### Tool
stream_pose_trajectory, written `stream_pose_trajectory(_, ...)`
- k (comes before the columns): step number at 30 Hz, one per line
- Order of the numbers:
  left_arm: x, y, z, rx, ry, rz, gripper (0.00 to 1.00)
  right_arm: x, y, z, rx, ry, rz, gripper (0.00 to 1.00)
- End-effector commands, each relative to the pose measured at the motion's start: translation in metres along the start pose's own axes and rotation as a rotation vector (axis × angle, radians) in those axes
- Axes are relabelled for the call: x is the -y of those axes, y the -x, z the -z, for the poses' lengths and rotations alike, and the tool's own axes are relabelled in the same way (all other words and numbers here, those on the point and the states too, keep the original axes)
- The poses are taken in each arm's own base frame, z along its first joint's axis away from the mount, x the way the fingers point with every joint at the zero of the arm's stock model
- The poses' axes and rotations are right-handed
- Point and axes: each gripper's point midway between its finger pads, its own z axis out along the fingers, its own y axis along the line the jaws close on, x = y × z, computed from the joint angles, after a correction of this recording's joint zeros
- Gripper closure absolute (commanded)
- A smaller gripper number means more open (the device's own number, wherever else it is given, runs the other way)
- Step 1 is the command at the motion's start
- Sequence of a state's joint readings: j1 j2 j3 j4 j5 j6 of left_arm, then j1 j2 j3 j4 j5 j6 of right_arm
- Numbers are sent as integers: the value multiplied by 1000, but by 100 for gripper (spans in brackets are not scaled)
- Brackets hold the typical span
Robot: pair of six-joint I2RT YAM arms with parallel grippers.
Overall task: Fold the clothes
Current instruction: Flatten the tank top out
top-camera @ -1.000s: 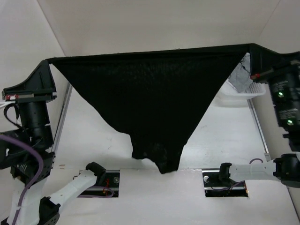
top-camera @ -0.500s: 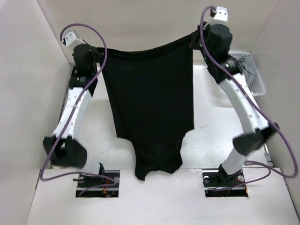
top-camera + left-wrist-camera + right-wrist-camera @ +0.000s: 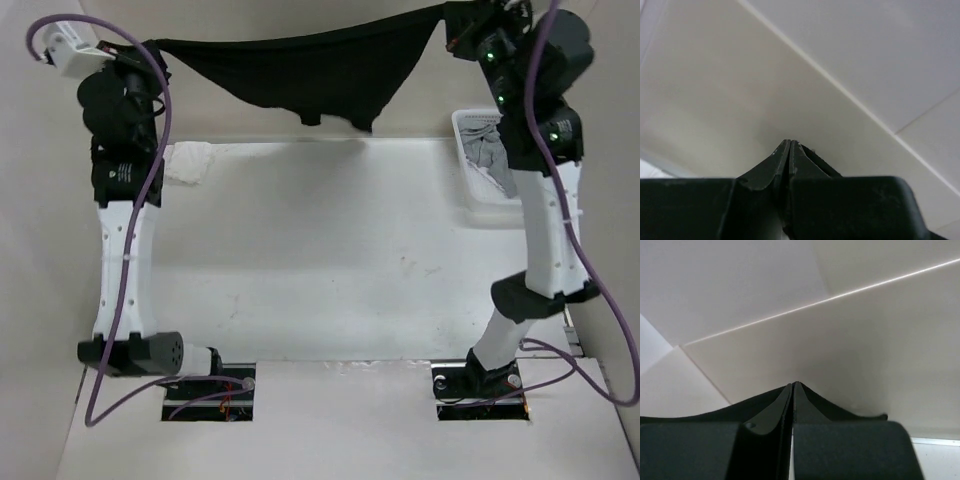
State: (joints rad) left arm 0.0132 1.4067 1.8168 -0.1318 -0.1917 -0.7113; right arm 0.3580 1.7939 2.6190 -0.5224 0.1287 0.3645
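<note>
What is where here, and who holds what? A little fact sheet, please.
Black garment: stretched in the air, held at both ends, sagging in the middle
Left end effector: shut on one end of it
Right end effector: shut on the other end
White cloth: on the table, far left
Basket: far right, grey garment inside

Two arms on show, left arm (image 3: 125,250) and right arm (image 3: 545,230), two tools, left tool (image 3: 155,45) and right tool (image 3: 455,20), just one black garment (image 3: 320,65), one white cloth (image 3: 188,162), one grey garment (image 3: 485,150), one basket (image 3: 470,205), one desk (image 3: 330,250)
</note>
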Motion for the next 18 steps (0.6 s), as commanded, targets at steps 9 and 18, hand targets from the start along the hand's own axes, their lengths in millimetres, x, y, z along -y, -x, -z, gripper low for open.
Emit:
stream_pose_trajectory(9, -82, -73, 115, -65, 97, -4, 100, 59, -141, 127, -232, -132, -2, 98)
stream_pose_trajectory(18, -211, -185, 266, -348, 305, -83, 100, 59, -323, 301, -614, -72, -131, 99)
